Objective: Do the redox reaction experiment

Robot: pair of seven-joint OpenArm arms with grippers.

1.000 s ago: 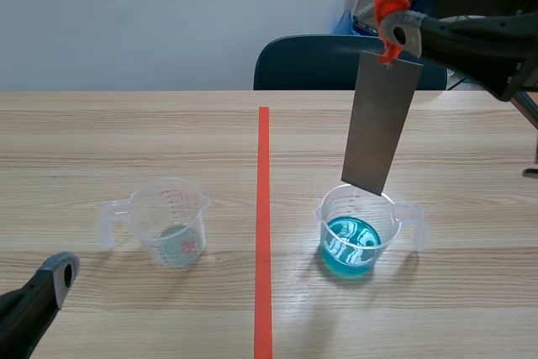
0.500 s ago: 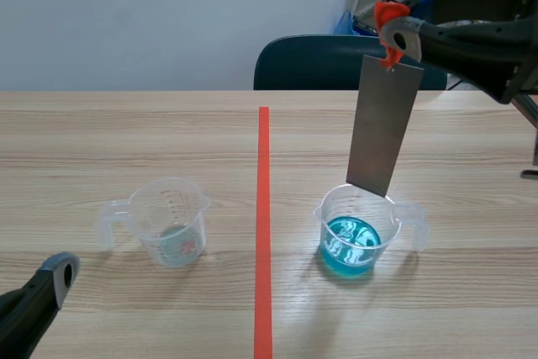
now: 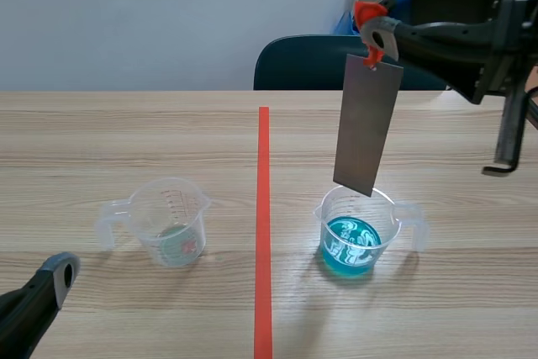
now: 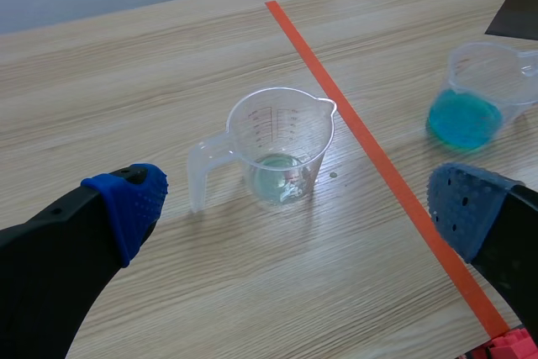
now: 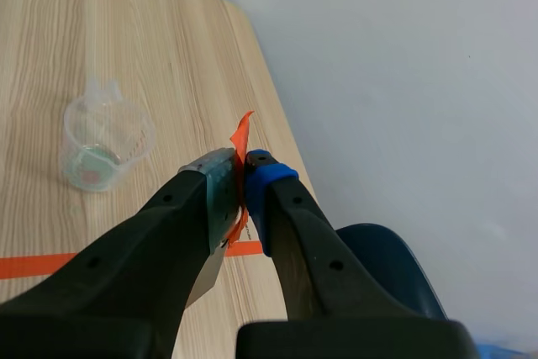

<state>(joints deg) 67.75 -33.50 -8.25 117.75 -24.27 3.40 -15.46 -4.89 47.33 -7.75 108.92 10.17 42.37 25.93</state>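
My right gripper is raised at the right of the red line and shut on the orange-taped top of a grey metal strip, also seen as the metal strip between the fingers. The strip hangs slightly tilted, its lower end just above the rim of the cup of blue liquid. That blue-liquid cup stands right of the line. A clear cup with a little pale liquid stands left of the line; this clear cup is ahead of my open left gripper, which stays raised at the near left.
A red tape line runs down the middle of the wooden table. A dark blue chair stands behind the far edge. Clutter sits at the back right behind the right arm.
The right gripper with the metal strip has shifted a little left and down, so the strip's lower end now hangs over the blue cup's left rim. The left arm has not moved.
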